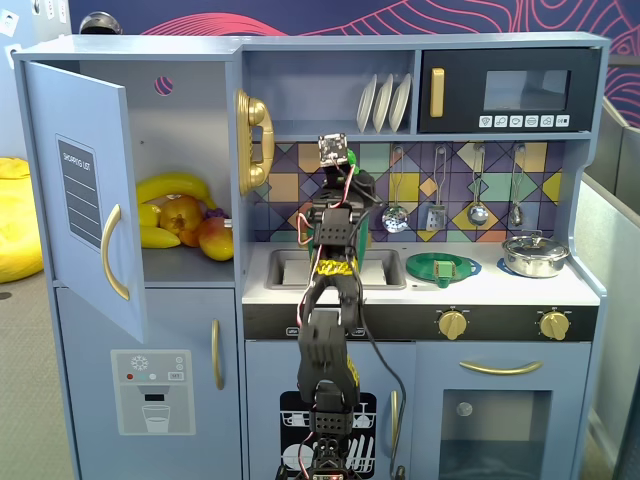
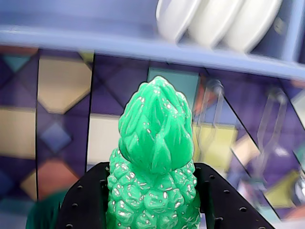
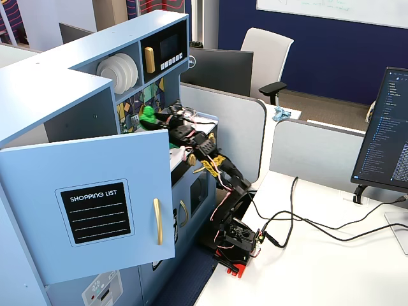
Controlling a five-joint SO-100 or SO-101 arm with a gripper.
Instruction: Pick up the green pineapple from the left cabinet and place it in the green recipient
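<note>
My gripper point(image 2: 153, 183) is shut on the green pineapple point(image 2: 155, 143), black fingers point(image 2: 88, 200) on both sides of its bumpy body and the crown pointing up. In a fixed view the gripper point(image 1: 341, 162) is raised above the sink, in front of the tiled back wall, with a bit of the pineapple point(image 1: 351, 157) showing. In the other fixed view the pineapple point(image 3: 148, 115) is held under the plate shelf. The left cabinet point(image 1: 190, 120) stands with its door point(image 1: 85, 200) open. A blurred dark green shape point(image 2: 43, 214) at the lower left of the wrist view may be the green recipient; the arm hides it elsewhere.
Yellow bananas point(image 1: 170, 188), an apple point(image 1: 183, 215) and a peach point(image 1: 215, 238) lie in the open cabinet. A sink point(image 1: 285, 268), a flat green plate point(image 1: 443, 267) and a silver pot point(image 1: 533, 255) are on the counter. White plates point(image 1: 385, 100) and hanging utensils point(image 1: 478, 190) are close above.
</note>
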